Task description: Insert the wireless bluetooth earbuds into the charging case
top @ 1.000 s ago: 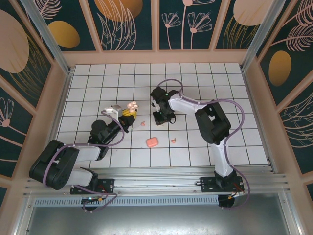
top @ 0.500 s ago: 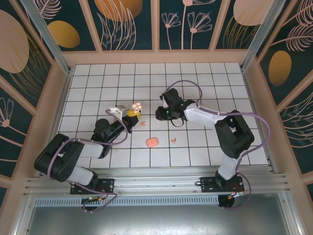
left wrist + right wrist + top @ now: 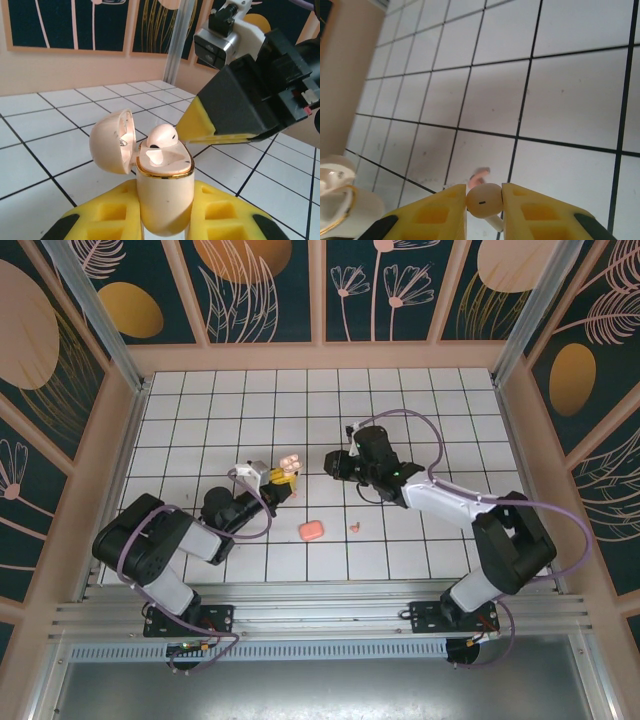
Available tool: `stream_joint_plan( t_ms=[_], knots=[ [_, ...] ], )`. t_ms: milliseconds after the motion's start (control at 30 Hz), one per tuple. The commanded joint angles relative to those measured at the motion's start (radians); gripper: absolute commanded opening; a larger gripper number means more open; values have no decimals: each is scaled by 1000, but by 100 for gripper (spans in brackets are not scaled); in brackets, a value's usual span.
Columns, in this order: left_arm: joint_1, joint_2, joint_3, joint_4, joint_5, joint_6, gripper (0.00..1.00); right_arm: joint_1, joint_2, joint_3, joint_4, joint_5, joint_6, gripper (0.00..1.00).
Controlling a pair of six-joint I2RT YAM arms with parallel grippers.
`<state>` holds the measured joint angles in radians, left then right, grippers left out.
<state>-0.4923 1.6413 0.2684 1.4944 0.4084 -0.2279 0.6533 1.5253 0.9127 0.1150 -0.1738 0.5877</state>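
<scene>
left gripper (image 3: 164, 216) clamping upright open case (image 3: 165, 192), right gripper (image 3: 484, 207) pinching pale earbud (image 3: 483, 199) — stem slanting down

A robot test cell in a lab: a white, black-gridded tile floor (image 3: 200, 400) is boxed on three sides by peach-framed botanical wall panels (image 3: 260, 290). An aluminium rail (image 3: 320, 612) along the floor's near edge carries bolted arm bases (image 3: 185, 620).

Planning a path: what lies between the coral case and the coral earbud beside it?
Bare tile separates the coral case and coral earbud, top external view.
</scene>
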Motion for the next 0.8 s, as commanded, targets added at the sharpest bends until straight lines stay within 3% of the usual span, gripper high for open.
stream_joint_plan(
  t_ms=[0,367,767],
  knots=[
    [-12,21,34,91,11,54,9,-6,-65,-40,147,39,56,23],
    [-36,67,84,117,9,63,9,31,-140,-56,295,72,75,22],
    [-54,111,127,121,-19,58,9,108,-119,-28,407,93,50,22]
  ],
)
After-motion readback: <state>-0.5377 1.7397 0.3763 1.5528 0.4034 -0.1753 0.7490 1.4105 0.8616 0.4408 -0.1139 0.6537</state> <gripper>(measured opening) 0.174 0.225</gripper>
